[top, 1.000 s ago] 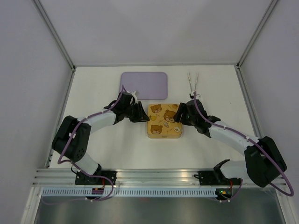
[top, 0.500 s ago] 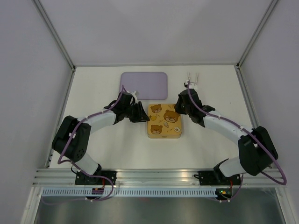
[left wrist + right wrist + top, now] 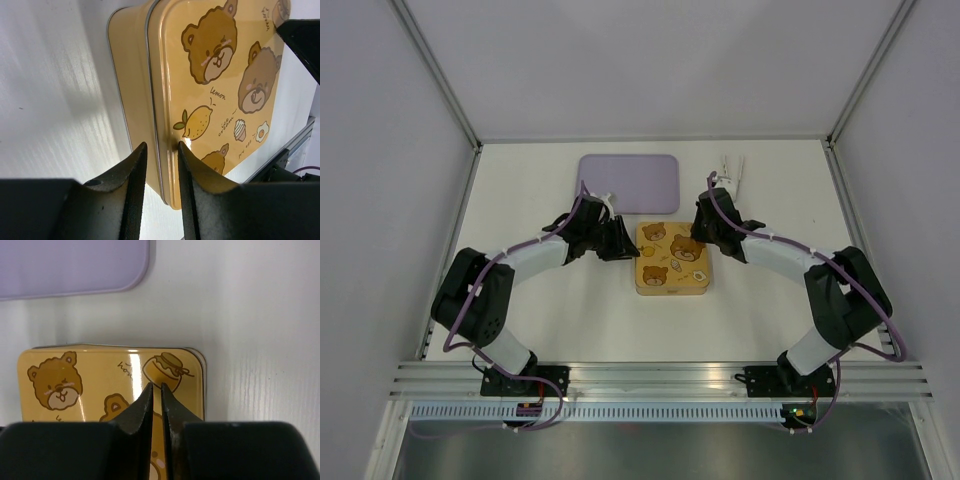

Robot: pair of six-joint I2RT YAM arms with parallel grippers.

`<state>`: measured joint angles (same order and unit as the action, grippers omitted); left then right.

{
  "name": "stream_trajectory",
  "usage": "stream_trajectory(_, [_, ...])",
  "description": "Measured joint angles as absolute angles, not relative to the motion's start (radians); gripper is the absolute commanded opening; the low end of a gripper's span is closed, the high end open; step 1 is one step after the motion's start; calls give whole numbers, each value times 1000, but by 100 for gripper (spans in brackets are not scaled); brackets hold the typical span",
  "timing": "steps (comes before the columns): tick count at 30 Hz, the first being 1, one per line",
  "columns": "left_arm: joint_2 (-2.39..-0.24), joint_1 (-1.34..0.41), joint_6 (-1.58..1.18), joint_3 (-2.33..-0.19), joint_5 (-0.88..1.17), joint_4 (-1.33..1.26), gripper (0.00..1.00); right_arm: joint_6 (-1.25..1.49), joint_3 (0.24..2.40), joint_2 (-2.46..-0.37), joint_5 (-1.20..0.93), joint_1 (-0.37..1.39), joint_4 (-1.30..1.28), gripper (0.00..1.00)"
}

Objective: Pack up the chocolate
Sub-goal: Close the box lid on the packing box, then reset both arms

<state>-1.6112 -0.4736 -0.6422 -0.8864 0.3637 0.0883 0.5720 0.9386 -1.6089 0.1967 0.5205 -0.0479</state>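
No chocolate shows in any view. A yellow tin (image 3: 672, 272) with bear pictures on its closed lid stands mid-table. My left gripper (image 3: 626, 249) is at the tin's left edge. In the left wrist view its fingers (image 3: 161, 146) straddle the rim of the tin (image 3: 215, 75), one on the side wall and one on the lid, not yet shut on it. My right gripper (image 3: 699, 237) is over the tin's far right corner. Seen from the right wrist, it (image 3: 156, 386) is shut with nothing between the tips, over the honey-jar picture on the lid (image 3: 100, 375).
A lilac tray (image 3: 628, 182) lies behind the tin, its corner also in the right wrist view (image 3: 65, 265). Metal tweezers (image 3: 732, 168) lie at the back right, just beyond the right arm. White walls enclose the table on three sides.
The right gripper has closed and swung from the tin's right side to over its far right corner. The left arm has held still.
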Motion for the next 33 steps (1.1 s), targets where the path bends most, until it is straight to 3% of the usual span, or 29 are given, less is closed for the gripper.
stream_trajectory(11, [-1586,-475,-632,-990,281,191,40,510,933,-1409,130,529,-121,15])
stream_trajectory(16, [-1567,-485,-616,-1090,280,194,38,503,894,-1332,125,538,-116,14])
stream_trajectory(28, [-1851,-506,-601,-1229,298,188,28,520,840,-1541,114,540,2,9])
stream_trajectory(33, [-1866,-506,-607,-1227,308,148,24,564,801,-1543,116,540,89,8])
